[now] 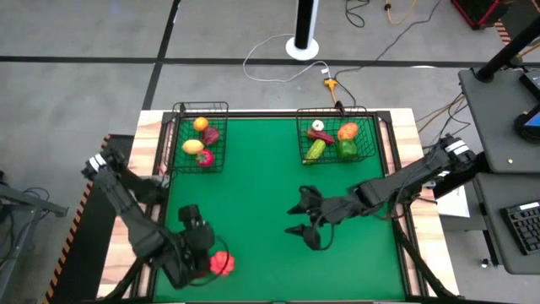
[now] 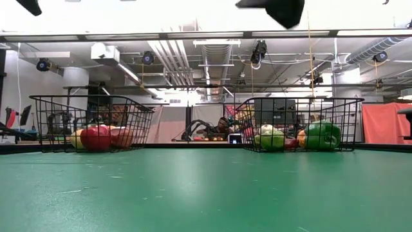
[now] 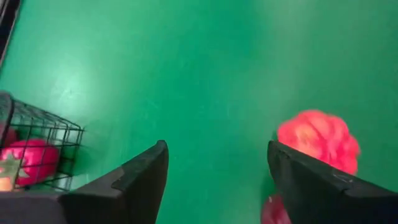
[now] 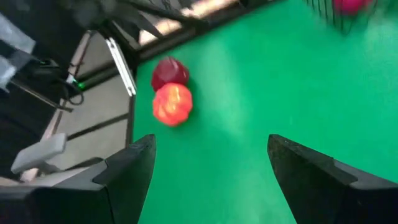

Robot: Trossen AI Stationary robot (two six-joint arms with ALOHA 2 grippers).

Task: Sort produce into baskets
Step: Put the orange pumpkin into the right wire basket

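Two black wire baskets stand at the table's far side. The left basket point(image 1: 201, 135) holds yellow, orange, maroon and red produce. The right basket point(image 1: 335, 135) holds white, maroon, orange and green pieces. A bumpy red piece point(image 1: 221, 263) lies on the green mat near the front left. In the right wrist view a dark maroon piece point(image 4: 169, 73) lies right beside the bumpy red piece point(image 4: 172, 104). My left gripper point(image 1: 201, 243) is open over the mat, with the red piece point(image 3: 317, 140) just outside one finger. My right gripper point(image 1: 302, 218) is open and empty over the mat's middle.
The green mat point(image 1: 270, 186) lies bare between the baskets and the grippers. The baskets show side by side in the low view point(image 2: 96, 122), point(image 2: 299, 122). The wooden table edge point(image 1: 152, 143) runs along the left. Cables and a white stand point(image 1: 302, 42) lie on the floor beyond.
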